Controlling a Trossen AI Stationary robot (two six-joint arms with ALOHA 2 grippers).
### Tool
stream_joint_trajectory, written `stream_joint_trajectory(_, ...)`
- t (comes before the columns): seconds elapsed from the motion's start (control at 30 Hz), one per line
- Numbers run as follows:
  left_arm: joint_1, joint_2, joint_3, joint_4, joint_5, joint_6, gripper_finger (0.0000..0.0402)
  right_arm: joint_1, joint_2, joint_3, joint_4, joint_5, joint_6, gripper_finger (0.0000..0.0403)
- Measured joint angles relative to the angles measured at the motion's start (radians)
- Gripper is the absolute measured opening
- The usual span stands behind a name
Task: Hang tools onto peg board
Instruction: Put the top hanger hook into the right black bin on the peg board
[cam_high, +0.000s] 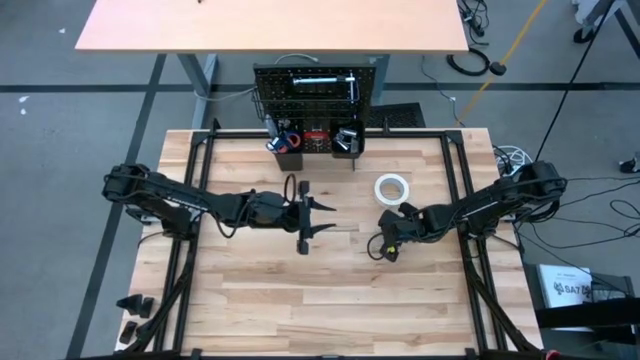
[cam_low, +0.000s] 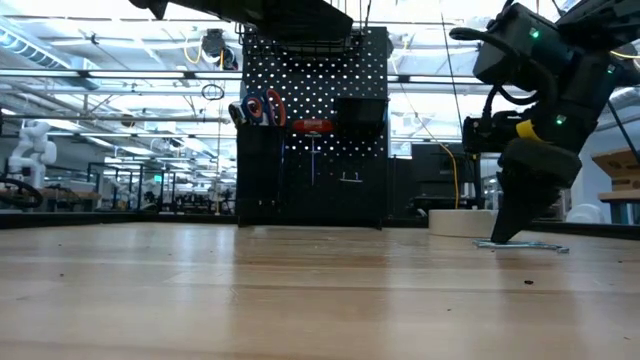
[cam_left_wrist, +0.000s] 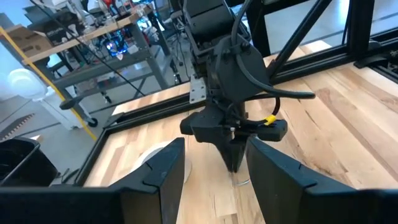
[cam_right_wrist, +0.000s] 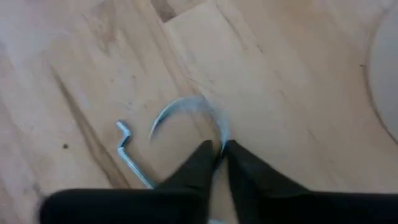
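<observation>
My right end effector (cam_right_wrist: 219, 149) is down on the desk (cam_high: 300, 300) near the middle, a bit right of centre, fingertips pinched together on a thin silver wire hook (cam_right_wrist: 186, 115). The hook has a curved loop and a bent tail, and it lies flat on the wood. In the low view it's just a thin sliver at my fingertips.

Lots of open wood toward the near edge. The white tape roll (cam_high: 391, 188) sits just behind my right end effector, close but apart from it. My left end effector (cam_high: 318, 218) hangs over the middle of the desk with its fingers apart, holding nothing, facing the right one across a gap.

The peg board (cam_high: 318, 88) stands upright at the far edge, black with rows of holes and bins (cam_high: 318, 142) along the bottom. Scissors (cam_low: 268, 108) with red and blue handles stick up from the left bin, and something red (cam_low: 313, 126) is next to them.

The right wrist view loses the hook's middle behind my fingers. I can't make out what else is in the bins.
</observation>
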Motion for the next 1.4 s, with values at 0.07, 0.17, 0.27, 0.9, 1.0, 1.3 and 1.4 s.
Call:
stream_joint_trajectory(0.07,0.000,0.000,0.000,-0.003,-0.003,0.000,0.0171,0.000,-0.001,0.000,0.001,-0.009,-0.015,0.0012)
stream_joint_trajectory(0.17,0.000,0.000,0.000,-0.004,-0.003,0.001,0.0171,0.000,-0.001,-0.001,0.002,-0.011,-0.021,0.0005)
stream_joint_trajectory(0.27,0.000,0.000,0.000,-0.006,-0.003,0.001,0.0171,0.001,-0.004,0.001,0.002,-0.004,-0.059,0.0003)
stream_joint_trajectory(0.9,0.000,0.019,0.000,0.019,0.369,-0.018,0.0171,0.130,-0.259,0.144,0.067,0.171,-0.266,0.0001)
stream_joint_trajectory(1.0,0.004,0.076,0.000,0.100,0.349,-0.205,0.0171,0.141,-0.273,0.146,0.130,0.225,-0.299,0.0001)
stream_joint_trajectory(1.3,0.120,0.244,0.007,0.247,0.233,-0.980,0.0171,0.139,-0.270,0.146,0.126,0.292,-0.308,0.0001)
stream_joint_trajectory(1.4,0.143,0.288,0.007,0.247,0.207,-1.050,0.0171,0.139,-0.270,0.146,0.124,0.292,-0.308,0.0000)
